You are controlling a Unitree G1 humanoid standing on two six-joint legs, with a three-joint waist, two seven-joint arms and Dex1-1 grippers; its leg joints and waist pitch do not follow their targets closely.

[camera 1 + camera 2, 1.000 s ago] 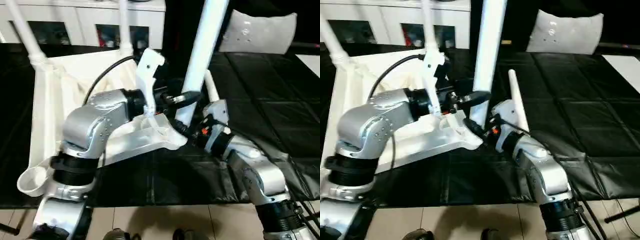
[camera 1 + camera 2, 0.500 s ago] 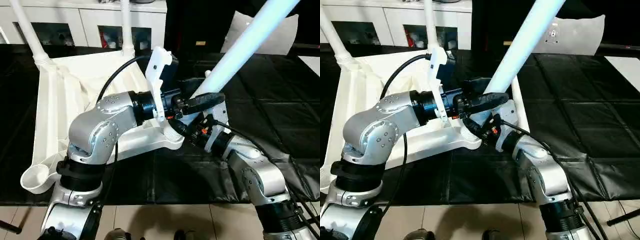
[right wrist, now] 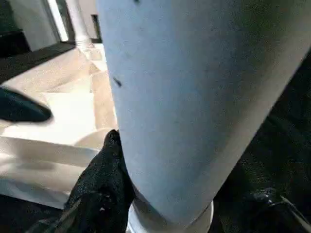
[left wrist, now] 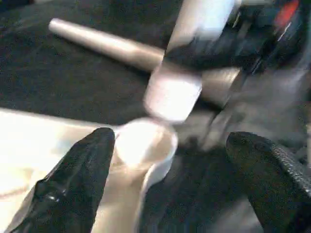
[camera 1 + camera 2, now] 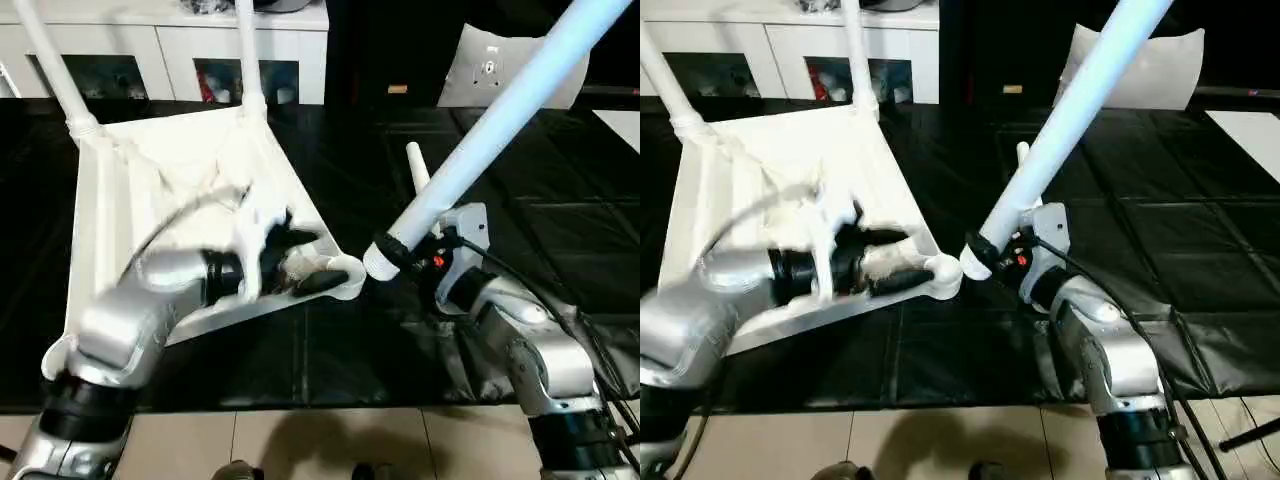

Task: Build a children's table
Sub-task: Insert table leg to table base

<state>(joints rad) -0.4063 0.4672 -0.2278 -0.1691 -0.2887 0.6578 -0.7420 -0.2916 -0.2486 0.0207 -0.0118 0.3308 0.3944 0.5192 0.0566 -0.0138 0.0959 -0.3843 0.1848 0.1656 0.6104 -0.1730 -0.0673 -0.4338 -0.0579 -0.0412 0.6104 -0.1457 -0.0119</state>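
Note:
The children's table top [image 5: 130, 190] lies upside down on the black mat, ribs up. Two white legs [image 5: 60, 70] [image 5: 244, 55] stand in its far corner sockets. My right gripper [image 5: 392, 252] is shut on the lower end of a third leg [image 5: 500, 110], which tilts up to the right; its foot hangs just right of the near-right corner socket [image 5: 346, 274]. In the right wrist view a black finger [image 3: 99, 187] presses this leg [image 3: 194, 97]. My left gripper [image 4: 170, 160] is open, its fingers either side of that socket [image 4: 146, 143]. A fourth leg [image 5: 416, 170] lies on the mat.
White cabinets with glass doors [image 5: 180, 60] line the back. A grey-white panel [image 5: 490, 70] leans at the back right. The black mat [image 5: 540, 200] ends near me at a tiled floor [image 5: 300, 440]. The near-left corner socket [image 5: 58, 358] sits at the mat's front edge.
The held leg has tipped from nearly upright to leaning right. My left gripper has come off the leg, dropped to the table's near-right corner socket and opened wider.

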